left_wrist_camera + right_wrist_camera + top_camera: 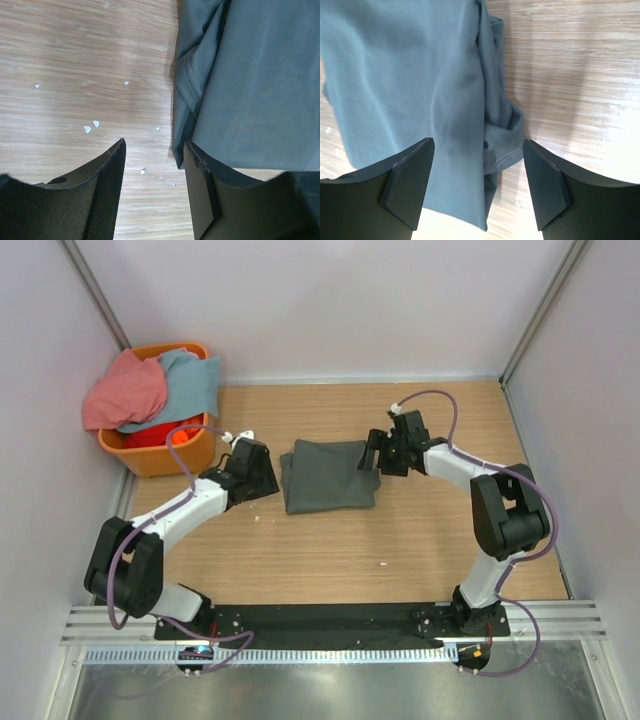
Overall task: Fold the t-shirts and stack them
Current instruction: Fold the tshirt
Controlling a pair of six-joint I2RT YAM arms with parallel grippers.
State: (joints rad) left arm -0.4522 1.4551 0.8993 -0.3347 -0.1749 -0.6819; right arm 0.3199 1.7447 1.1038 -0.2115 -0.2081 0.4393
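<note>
Basket (pixel 150 455): orange, far left corner of the worktop (pixel 300 560), against the left wall.
Pink shirt (pixel 125 390): crumpled, heaped on the basket, spilling over its left rim.
Blue shirt (pixel 190 380): crumpled, beside the pink one on its right, draped over the basket's back and right rim.
Left tool (pixel 268 480): low over the worktop, just right of the basket, pointing at the left edge of the grey shirt (pixel 328 475).
Left tool, wrist view (pixel 155 150): jaws apart, gripping nothing; bare wood (pixel 75 60) under the left finger, the right finger over the hem of the shirt (pixel 260 85).
Flecks (pixel 87 129): small, white, scattered on the wood by the left tool.
Grey shirt: mid worktop, folded into a rough square, lying flat between the two tools; layered folds showing along both side edges.
Right tool (pixel 376 454): at the shirt's far right corner, pointing left and down.
Right tool, wrist view (pixel 477 150): jaws spread wide, clamping nothing; rumpled right edge of the shirt (pixel 410 75) lying below the gap, bare wood (pixel 580 65) to the right.
</note>
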